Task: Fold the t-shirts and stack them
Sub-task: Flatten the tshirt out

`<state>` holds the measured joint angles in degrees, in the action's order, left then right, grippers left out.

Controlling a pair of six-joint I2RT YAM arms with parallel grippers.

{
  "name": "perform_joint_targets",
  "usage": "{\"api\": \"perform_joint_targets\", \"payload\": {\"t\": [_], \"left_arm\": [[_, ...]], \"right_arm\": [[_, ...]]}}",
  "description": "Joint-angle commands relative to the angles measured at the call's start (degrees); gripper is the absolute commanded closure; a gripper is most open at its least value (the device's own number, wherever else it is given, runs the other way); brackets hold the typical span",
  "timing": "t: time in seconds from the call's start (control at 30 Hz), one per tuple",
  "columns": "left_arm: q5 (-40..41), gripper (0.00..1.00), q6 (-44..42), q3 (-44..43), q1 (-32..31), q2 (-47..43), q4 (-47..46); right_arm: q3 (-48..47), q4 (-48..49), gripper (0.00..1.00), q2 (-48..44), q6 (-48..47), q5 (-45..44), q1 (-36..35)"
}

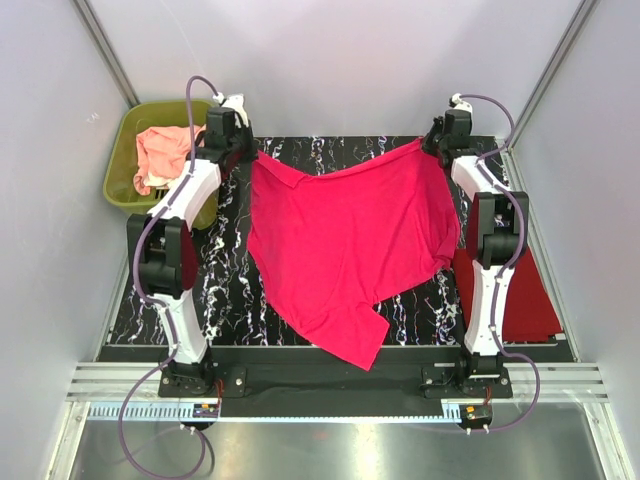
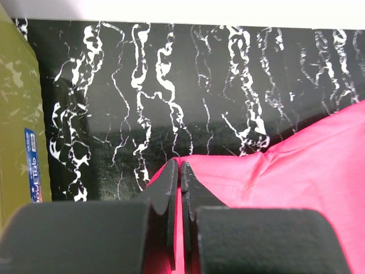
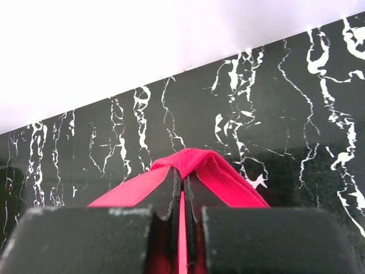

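Spanning the gap between both pairs of fingers, the hot pink t-shirt [image 1: 350, 240] is held by two points on its far edge. From there it falls back toward the arm bases. Its lower part lies on the table [image 1: 230, 290], and one corner reaches the near rim.

Left gripper [image 2: 178, 165]: fingers pressed together, pinching a fold of the pink cloth. The cloth runs off to the right of the fingertips and beneath them.

Right gripper [image 3: 182, 165]: fingers likewise closed on a seamed edge. It peaks just past the fingertips and slopes away on both sides.

Governing relation: the held edge runs left to right from one pair of fingers to the other, sagging in the middle. The whole body of the shirt lies on the base side of both pairs. Neither arm is nearer, since each already has its corner. Judgement: laying the shirt flat calls for both arms to move together. If one leads, the slack edge is likely to skew or bunch. Which edge of the garment is held cannot be determined.

Surroundings: the dark red t-shirt [image 1: 530, 300] lies flat on the outer side of the right arm. Whether it touches the pink cloth cannot be told. The peach-pink t-shirt [image 1: 165, 150] sits crumpled in the olive-green tub [image 1: 120, 170], outward of the left fingers.
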<state>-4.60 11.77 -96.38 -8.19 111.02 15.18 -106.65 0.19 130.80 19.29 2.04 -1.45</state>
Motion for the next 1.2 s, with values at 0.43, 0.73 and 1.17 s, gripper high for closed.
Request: {"api": "perform_joint_targets", "payload": {"t": [0.43, 0.73, 1.17], "left_arm": [[8.99, 1.00, -4.38, -14.09, 0.36, 7.10, 1.96], [12.69, 1.00, -7.11, -18.84, 1.15, 9.03, 2.05], [6.97, 1.00, -2.98, -21.57, 0.02, 8.78, 9.68]], "right_arm": [[-3.74, -1.77, 1.00, -0.90, 8.22, -1.16, 1.01], [-8.39, -3.97, 0.94, 1.99, 9.71, 2.69, 0.93], [-18.67, -10.38, 0.99, 6.30, 4.18, 2.79, 0.93]]}}
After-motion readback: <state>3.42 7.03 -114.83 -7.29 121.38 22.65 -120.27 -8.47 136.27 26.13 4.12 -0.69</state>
